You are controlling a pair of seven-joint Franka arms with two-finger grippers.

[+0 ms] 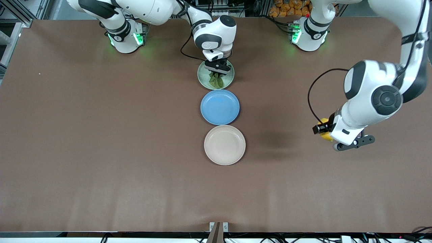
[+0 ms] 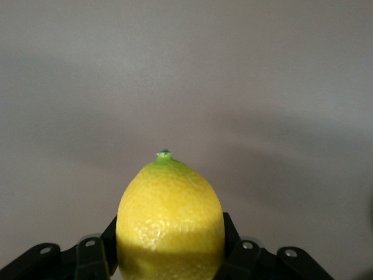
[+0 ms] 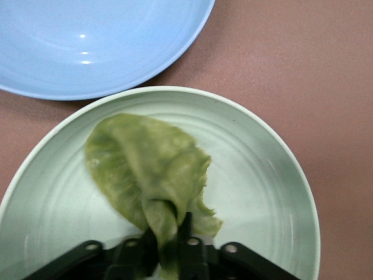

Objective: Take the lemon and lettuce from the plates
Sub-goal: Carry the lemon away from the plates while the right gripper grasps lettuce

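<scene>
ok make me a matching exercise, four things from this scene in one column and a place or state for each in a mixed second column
Things:
1. lemon
2. lettuce
3. blue plate
4. beige plate

Places or states:
A. bare, nearest the front camera
B. pinched by the right end effector on the mint green plate
C. bare, between the other two plates
D. held up off the table in the left end effector

Pairs: 1-D, 2-B, 3-C, 4-A

3 plates, 1 lemon, 1 lettuce, 2 arms
</scene>
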